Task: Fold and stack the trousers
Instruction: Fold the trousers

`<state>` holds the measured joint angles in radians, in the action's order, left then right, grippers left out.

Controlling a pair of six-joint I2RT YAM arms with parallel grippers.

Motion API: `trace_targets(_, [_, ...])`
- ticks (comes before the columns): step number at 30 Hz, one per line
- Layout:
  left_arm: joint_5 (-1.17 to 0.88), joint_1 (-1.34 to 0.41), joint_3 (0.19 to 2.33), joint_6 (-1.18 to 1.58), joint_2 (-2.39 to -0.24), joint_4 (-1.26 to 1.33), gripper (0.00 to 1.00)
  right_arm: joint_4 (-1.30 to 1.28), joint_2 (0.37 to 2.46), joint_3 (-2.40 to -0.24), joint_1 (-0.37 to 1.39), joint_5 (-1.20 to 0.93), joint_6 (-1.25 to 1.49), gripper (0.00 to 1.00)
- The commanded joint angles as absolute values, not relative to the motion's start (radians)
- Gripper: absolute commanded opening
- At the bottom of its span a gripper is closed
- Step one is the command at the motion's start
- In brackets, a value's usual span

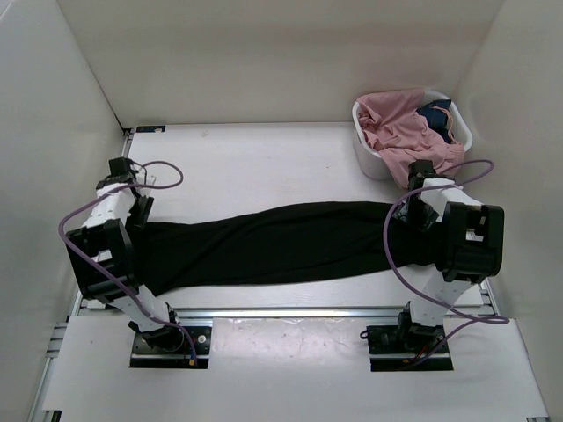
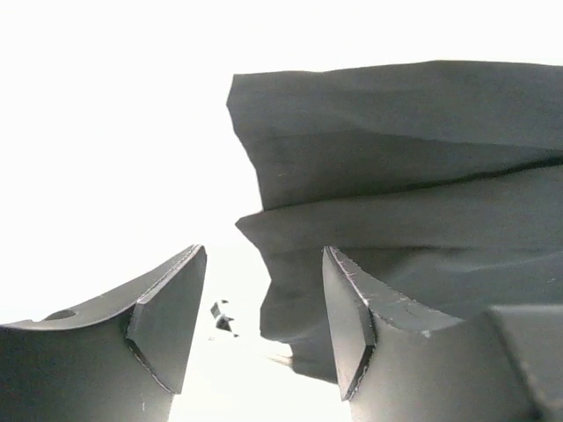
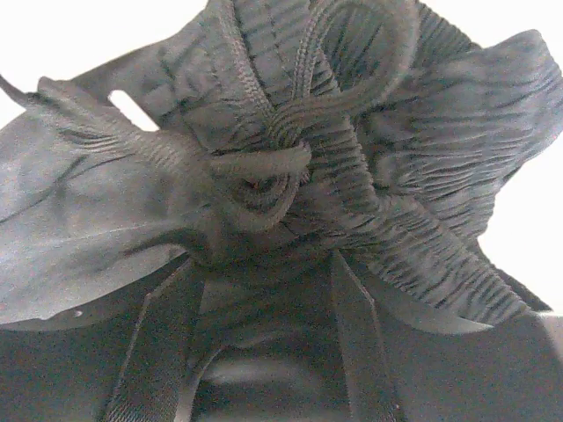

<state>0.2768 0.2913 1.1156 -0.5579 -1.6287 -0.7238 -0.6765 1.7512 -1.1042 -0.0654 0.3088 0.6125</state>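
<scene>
The black trousers [image 1: 281,246] lie stretched out flat across the table from one arm to the other. My left gripper [image 1: 139,211] is raised above their left end. In the left wrist view its fingers [image 2: 167,316] stand apart, and the hem of the trousers [image 2: 396,158] lies on the table behind the right finger, not pinched. My right gripper [image 1: 424,207] is at the right end. In the right wrist view the gathered waistband and drawstring [image 3: 264,167] bunch up between the fingers [image 3: 361,343] of the right gripper [image 3: 264,264], which is part open.
A white basket [image 1: 374,163] stands at the back right, close behind the right arm. It holds a pink garment [image 1: 400,127] and a dark blue garment [image 1: 437,114]. White walls enclose the table on the left, back and right.
</scene>
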Motion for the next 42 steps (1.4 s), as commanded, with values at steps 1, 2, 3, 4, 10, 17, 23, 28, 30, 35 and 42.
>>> trace_targets(1, [0.287, 0.295, 1.195, -0.543, -1.634, -0.796, 0.67, -0.629, 1.74, -1.169, -0.086, 0.379, 0.474, 0.63])
trace_targets(2, [0.301, 0.295, 1.204, -0.543, -1.652, -0.796, 0.67, -0.629, 1.729, -1.178, -0.095, 0.362, 0.448, 0.63])
trace_targets(3, [0.32, 0.295, 1.204, -0.555, -1.666, -0.808, 0.67, -0.629, 1.712, -1.187, -0.095, 0.336, 0.401, 0.63])
trace_targets(4, [0.348, 0.311, 1.215, -0.555, -1.696, -0.808, 0.66, -0.641, 1.7, -1.187, -0.095, 0.286, 0.382, 0.63])
trace_targets(10, [0.33, 0.426, 1.226, -0.555, -1.821, -0.818, 0.66, -0.653, 1.54, -1.085, -0.095, 0.252, 0.35, 0.63])
trace_targets(17, [0.351, 0.46, 1.246, -0.546, -1.936, -0.808, 0.64, -0.755, 1.471, -1.06, -0.095, 0.311, 0.374, 0.6])
trace_targets(23, [0.33, 0.46, 1.213, -0.568, -1.957, -0.808, 0.39, -0.764, 1.434, -1.039, -0.095, 0.31, 0.405, 0.6])
trace_targets(28, [0.339, 0.46, 1.203, -0.568, -1.957, -0.827, 0.14, -0.773, 1.416, -1.058, -0.095, 0.319, 0.405, 0.6])
trace_targets(30, [0.35, 0.46, 1.213, -0.558, -1.947, -0.827, 0.14, -0.773, 1.407, -1.058, -0.095, 0.319, 0.405, 0.6])
trace_targets(35, [0.35, 0.46, 1.282, -0.529, -1.859, -0.847, 0.14, -0.773, 1.407, -1.039, -0.095, 0.328, 0.405, 0.6])
trace_targets(42, [0.331, 0.449, 1.344, -0.52, -1.778, -0.87, 0.28, -0.764, 1.407, -0.951, -0.095, 0.327, 0.448, 0.62])
